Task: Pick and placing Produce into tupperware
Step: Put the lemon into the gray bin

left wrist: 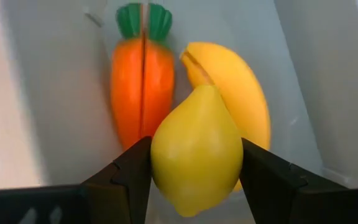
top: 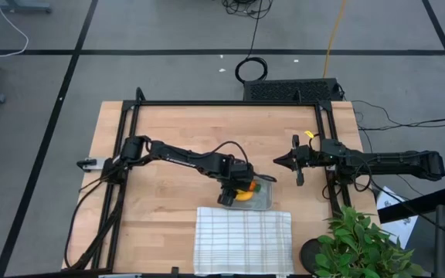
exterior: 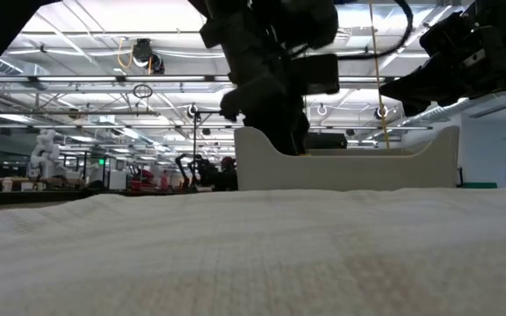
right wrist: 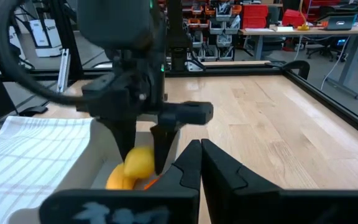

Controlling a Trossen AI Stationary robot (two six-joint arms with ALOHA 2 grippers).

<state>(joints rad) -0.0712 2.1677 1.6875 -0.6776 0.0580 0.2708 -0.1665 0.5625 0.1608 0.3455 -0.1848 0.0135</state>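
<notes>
The grey tupperware [top: 263,201] sits on the table beyond the white checked cloth [top: 242,239]. On its floor [left wrist: 61,99] the orange carrot [left wrist: 142,81] and the yellow banana [left wrist: 238,93] lie side by side. My left gripper [left wrist: 194,171] points down into the container, shut on the yellow lemon [left wrist: 196,152], which is over the other two. My right gripper [top: 280,161] hovers shut to the right of the tupperware, touching nothing. In the low view the tupperware's pale wall [exterior: 358,162] stands behind the cloth. My left gripper pinches the lemon across its widest part [left wrist: 160,155], one finger [left wrist: 129,171] on each side. The fingers come from above, pointing down into the tupperware. The lemon's pointed end [left wrist: 205,93] faces the banana; whether the lemon touches the banana below, I cannot tell.
The checked cloth covers the near edge of the table, right in front of the tupperware. A leafy plant [top: 361,243] stands at the near right corner. A black frame [top: 230,103] borders the table. Bare wood [top: 168,201] lies left of the container and behind it.
</notes>
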